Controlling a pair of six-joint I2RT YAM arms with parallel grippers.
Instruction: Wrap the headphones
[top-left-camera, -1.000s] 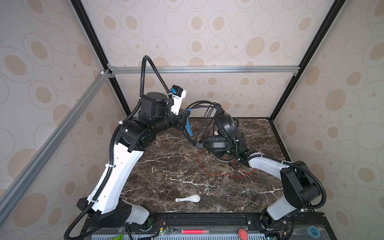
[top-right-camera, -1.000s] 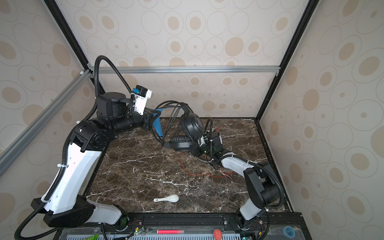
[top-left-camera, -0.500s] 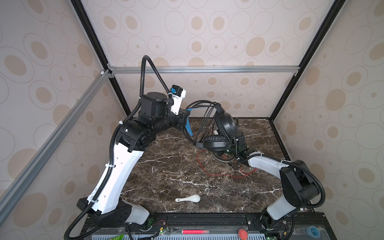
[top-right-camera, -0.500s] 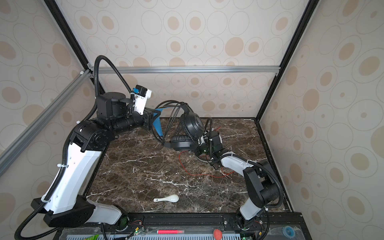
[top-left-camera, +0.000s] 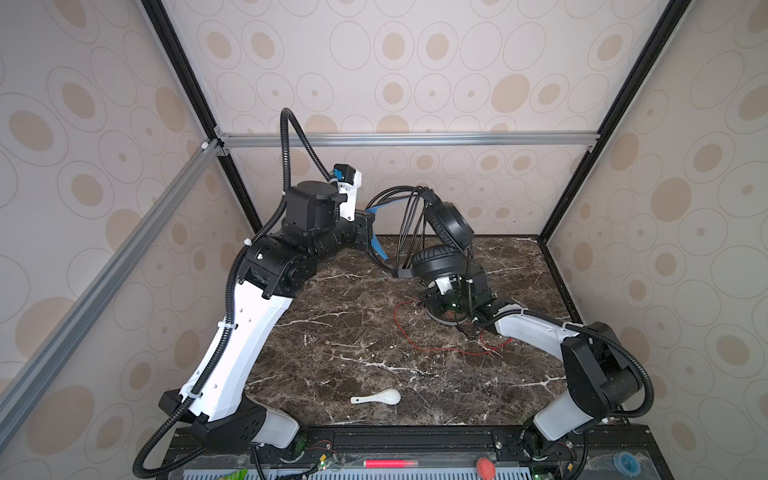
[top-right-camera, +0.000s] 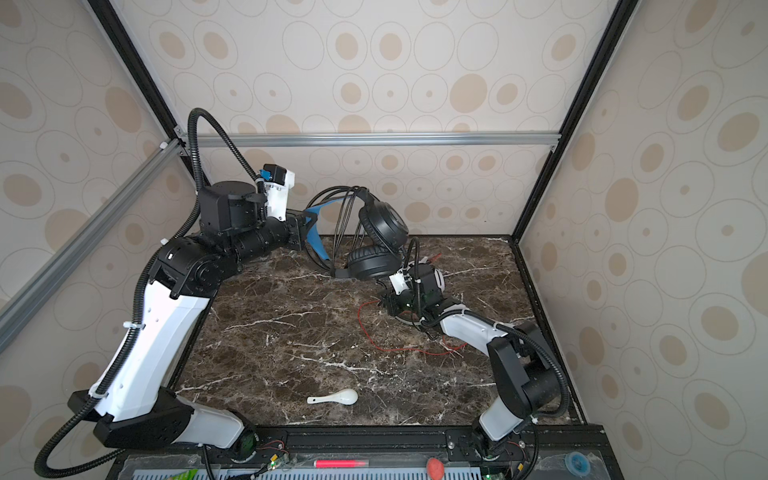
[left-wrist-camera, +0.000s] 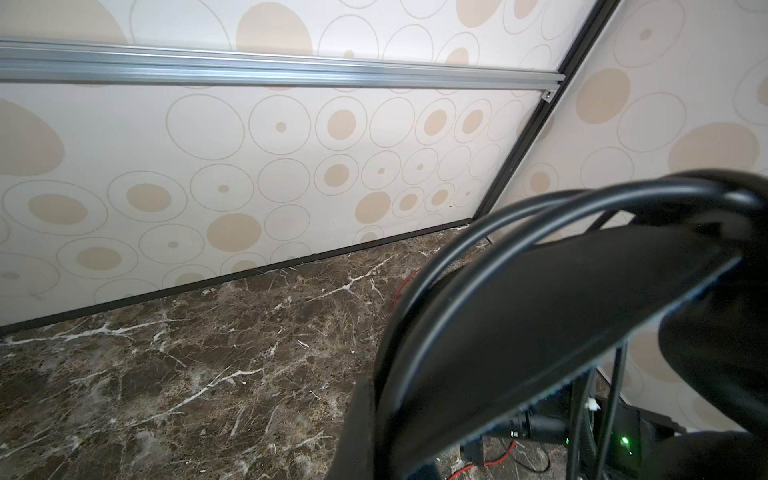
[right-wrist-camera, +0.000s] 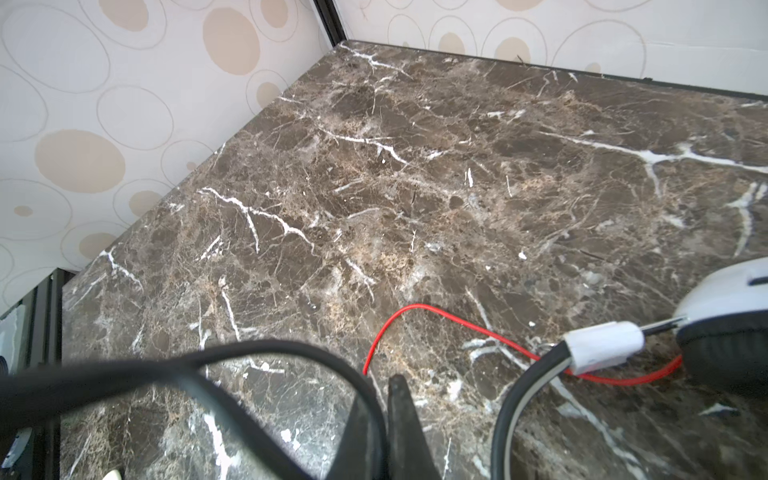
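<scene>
Right gripper (right-wrist-camera: 380, 392) had closed on the black cord (right-wrist-camera: 249, 353) (limp, likely slippery) toward one o'clock; left gripper (top-left-camera: 370, 229) clamped the light black headset (top-left-camera: 451, 226) by its stiff headband (left-wrist-camera: 561, 299).

The right gripper (right-wrist-camera: 381, 392) has its jaws pressed together on a thin black cord (right-wrist-camera: 249, 350), which loops above the marble table (right-wrist-camera: 415, 166). Just beside it, a red cord (right-wrist-camera: 436, 311) curls across the marble to the white headset (right-wrist-camera: 727, 299) at the view's edge.
</scene>
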